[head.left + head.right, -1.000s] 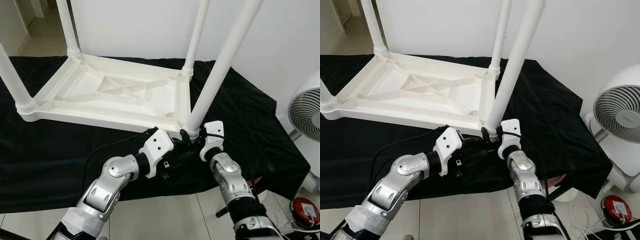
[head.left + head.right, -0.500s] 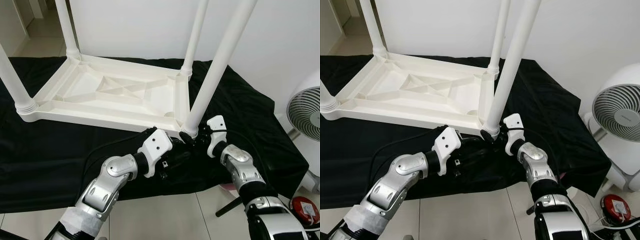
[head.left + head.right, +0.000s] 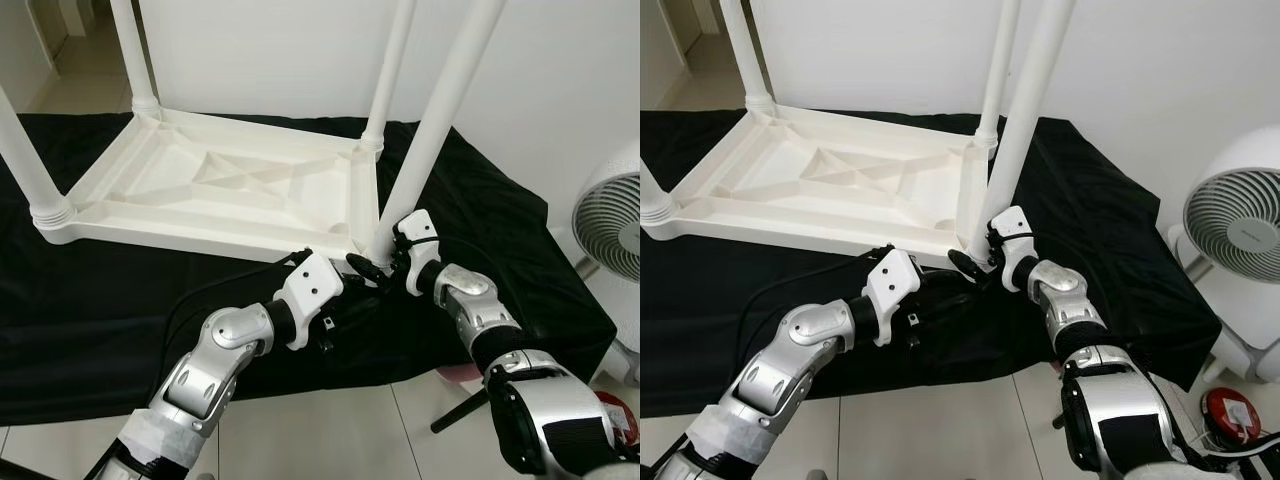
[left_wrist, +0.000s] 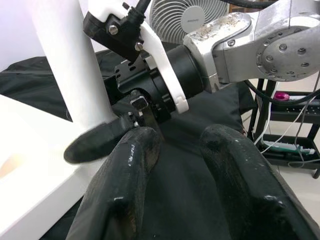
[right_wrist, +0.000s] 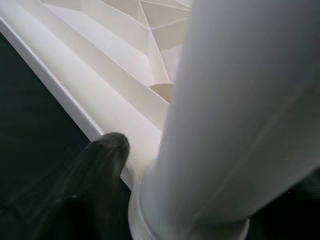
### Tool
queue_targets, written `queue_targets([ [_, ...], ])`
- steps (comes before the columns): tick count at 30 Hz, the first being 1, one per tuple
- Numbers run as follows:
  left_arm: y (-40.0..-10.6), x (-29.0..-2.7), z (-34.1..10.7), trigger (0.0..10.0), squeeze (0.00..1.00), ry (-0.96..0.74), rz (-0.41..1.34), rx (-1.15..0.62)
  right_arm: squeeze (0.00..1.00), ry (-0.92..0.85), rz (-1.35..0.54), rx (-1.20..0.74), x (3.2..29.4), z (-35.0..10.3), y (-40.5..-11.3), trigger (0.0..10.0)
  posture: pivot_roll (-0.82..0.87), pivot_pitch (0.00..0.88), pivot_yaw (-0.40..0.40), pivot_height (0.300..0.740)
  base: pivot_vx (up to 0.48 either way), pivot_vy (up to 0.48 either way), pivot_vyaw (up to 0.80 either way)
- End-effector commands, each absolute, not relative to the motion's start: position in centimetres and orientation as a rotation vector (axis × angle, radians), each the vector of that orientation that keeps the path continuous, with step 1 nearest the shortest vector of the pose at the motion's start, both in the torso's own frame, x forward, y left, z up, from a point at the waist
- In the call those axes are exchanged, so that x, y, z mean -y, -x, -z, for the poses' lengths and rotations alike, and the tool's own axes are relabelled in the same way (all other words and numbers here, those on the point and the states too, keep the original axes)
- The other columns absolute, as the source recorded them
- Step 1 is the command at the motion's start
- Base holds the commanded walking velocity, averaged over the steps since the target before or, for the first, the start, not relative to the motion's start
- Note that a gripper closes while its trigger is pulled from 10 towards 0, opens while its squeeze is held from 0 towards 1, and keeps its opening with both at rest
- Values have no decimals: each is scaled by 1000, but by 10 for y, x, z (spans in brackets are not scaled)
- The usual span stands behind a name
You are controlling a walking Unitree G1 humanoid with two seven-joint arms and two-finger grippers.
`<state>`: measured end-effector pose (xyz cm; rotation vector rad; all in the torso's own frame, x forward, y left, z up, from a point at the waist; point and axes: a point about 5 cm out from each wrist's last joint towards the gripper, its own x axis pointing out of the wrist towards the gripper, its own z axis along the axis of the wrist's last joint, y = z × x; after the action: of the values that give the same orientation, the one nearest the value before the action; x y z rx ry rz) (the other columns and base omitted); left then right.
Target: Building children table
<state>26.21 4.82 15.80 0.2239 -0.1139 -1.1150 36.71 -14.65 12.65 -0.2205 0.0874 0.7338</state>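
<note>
1. On the black cloth [image 3: 100, 330] before us lies the children's table [image 3: 215, 195], upside down: white moulded plastic, its underside a shallow tray crossed by diagonal ribs.
2. We see four round, smooth white legs standing up from its corners; the near-right leg [image 3: 425, 150] leans slightly and ends in a ribbed collar at the corner nearest us.
3. We have our right claw [image 3: 372, 268] at the foot of that leg. From the right wrist view one matte black finger [image 5: 97, 165] lies against the collar and the table's rim; the other finger is hidden behind the leg, so we cannot tell whether the leg is truly clamped.
4. We hold our left claw [image 4: 175, 165] low over the cloth just beside that same corner, its two thick, glossy black fingers apart with only cloth between them, gripping nothing.
5. Looking along the left wrist view, the right claw's white-and-black wrist housing sits right ahead, close to the left fingertips.
6. We spot a white round fan [image 3: 1235, 235] with a grey grille standing on the floor to the right, well apart from the table; a small label on its hub is too blurred to read.
7. Beneath the fan's side lies a red round object [image 3: 1232, 418] among cables on the tiled floor [image 3: 960, 430].
</note>
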Motion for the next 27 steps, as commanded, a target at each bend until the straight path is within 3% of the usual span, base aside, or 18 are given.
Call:
queue_targets([
  [1,-263,-47,-159,10000,0,-226,1110,116,0,250,-770,-132,143,-119,-365,0,-17,0,-69,740,0,0,0],
  [15,-261,-46,-158,10000,0,-223,1119,116,0,229,-788,-156,150,-104,-356,0,-21,0,-70,740,0,0,0],
  [16,-261,-46,-157,10000,0,-223,1122,116,0,216,-774,-147,150,-102,-355,10000,-23,0,-72,740,0,0,0],
  [27,-259,-44,-154,10000,0,-219,1141,110,0,133,-510,-69,140,-106,-358,10000,-40,0,-72,740,0,0,0],
])
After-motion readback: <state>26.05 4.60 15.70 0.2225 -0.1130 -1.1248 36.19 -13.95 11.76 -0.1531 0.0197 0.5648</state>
